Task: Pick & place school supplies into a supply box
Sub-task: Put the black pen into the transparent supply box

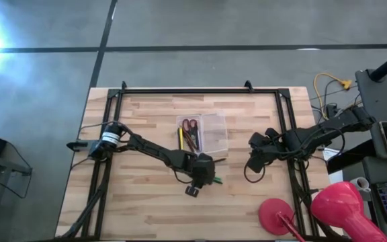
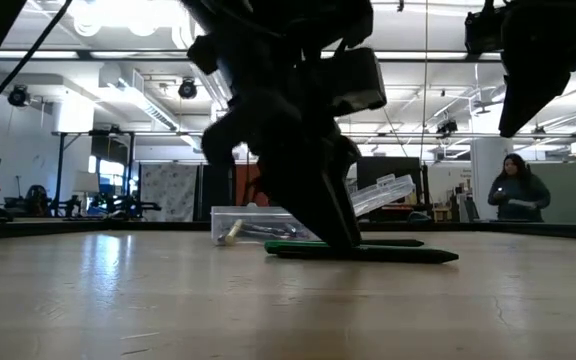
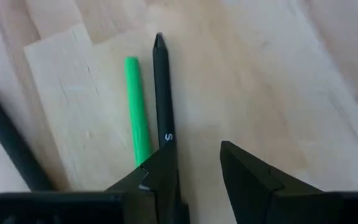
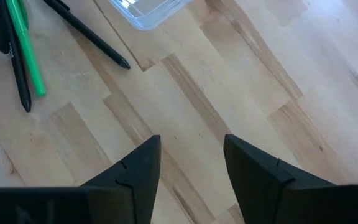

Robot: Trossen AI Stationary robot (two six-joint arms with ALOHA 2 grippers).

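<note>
From above, the left gripper (image 1: 203, 176) is hanging open and empty just near of the box (image 1: 205, 132), so it should be lowering squarely astride one pen; in its wrist view the black pen (image 3: 162, 87) and green pen (image 3: 137, 109) are lying beside its left finger.

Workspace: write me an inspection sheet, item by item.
Surface: wooden table.
Job's things: clear supply box holding red scissors and pens; green pen and black pen on the wood beside it.
Clutter: red round-based object at the table's corner.
Grippers: left gripper open, low beside the black pen; right gripper open over bare wood.
Cables: yellow cable off-table.
Surroundings: person in the background.
</note>
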